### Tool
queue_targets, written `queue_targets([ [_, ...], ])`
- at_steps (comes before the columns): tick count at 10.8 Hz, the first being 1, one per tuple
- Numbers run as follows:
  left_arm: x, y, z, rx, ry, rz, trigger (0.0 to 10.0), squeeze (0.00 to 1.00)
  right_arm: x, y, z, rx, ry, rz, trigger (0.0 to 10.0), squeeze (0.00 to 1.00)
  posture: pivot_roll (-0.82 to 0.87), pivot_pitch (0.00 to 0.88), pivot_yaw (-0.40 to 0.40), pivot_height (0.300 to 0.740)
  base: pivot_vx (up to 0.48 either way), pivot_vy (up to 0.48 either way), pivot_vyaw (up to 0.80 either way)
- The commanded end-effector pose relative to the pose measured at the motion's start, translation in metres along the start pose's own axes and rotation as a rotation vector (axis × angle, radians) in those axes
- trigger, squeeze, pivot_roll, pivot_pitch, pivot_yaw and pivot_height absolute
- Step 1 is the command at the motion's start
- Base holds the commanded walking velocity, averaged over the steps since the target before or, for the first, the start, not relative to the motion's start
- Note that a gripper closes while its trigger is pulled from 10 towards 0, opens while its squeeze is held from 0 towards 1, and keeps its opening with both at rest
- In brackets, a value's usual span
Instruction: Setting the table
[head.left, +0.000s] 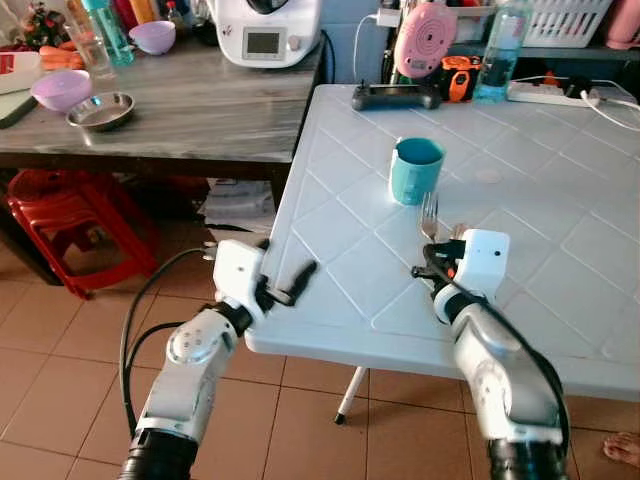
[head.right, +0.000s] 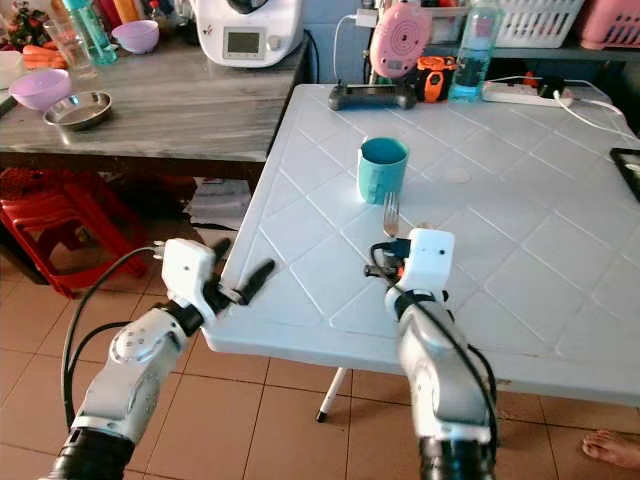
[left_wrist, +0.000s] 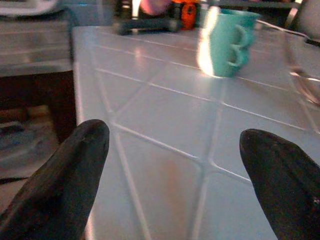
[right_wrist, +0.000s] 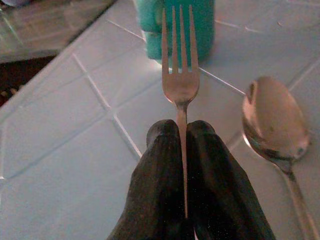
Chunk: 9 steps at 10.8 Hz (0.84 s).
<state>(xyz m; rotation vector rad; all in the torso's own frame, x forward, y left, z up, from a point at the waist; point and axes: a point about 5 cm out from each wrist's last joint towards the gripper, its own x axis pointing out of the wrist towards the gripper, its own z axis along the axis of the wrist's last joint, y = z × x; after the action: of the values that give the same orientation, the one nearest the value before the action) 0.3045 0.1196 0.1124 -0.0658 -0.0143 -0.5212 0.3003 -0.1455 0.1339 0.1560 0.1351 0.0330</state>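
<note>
Gripping a silver metal fork (right_wrist: 179, 75), the right pincer (right_wrist: 182, 145) points it toward a teal mug (head.left: 416, 169) on the white tabletop (head.left: 340, 250); the mug's contents are hidden. Left pincer (left_wrist: 170, 150) gapes wide.

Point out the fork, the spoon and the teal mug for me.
fork (right_wrist: 179, 85), right wrist view, on the neck below the tines; right pincer shut on its handle.
spoon (right_wrist: 274, 117), right wrist view, on the bowl.
teal mug (head.left: 415, 172), left eye view, on its outer wall.
</note>
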Motion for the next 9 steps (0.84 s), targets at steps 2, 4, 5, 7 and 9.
queue_targets([
  [2,0.0025,0.0042,0.0009,0.001,-0.013,0.032,10.0,0.00,-0.0050,0.0041,0.0041,0.006,-0.036,-0.027,10.0,0.00,0.01,0.055,0.043,0.740,0.000,0.000,0.00],
  [4,0.0041,0.0033,0.0000,-0.012,-0.018,0.035,10.0,0.00,-0.0065,0.0040,0.0042,-0.002,-0.036,-0.033,10.0,0.00,0.01,0.053,0.042,0.740,0.000,0.000,-0.80],
  [5,0.0053,0.0023,-0.0001,-0.021,-0.024,0.035,10.0,0.00,-0.0060,0.0035,0.0056,-0.004,-0.042,-0.036,10.0,0.00,0.00,0.053,0.039,0.740,0.000,0.251,-0.80],
  [7,0.0061,0.0009,-0.0019,-0.043,-0.024,0.038,10.0,0.00,-0.0060,0.0022,0.0074,-0.005,-0.055,-0.041,10.0,0.00,0.00,0.053,0.039,0.740,0.000,0.296,-0.40],
  [9,0.0080,-0.0025,-0.0018,-0.049,-0.032,0.031,10.0,0.00,-0.0091,0.0014,0.0089,-0.020,-0.074,-0.042,10.0,0.00,0.00,0.056,0.040,0.740,0.000,0.328,0.00],
])
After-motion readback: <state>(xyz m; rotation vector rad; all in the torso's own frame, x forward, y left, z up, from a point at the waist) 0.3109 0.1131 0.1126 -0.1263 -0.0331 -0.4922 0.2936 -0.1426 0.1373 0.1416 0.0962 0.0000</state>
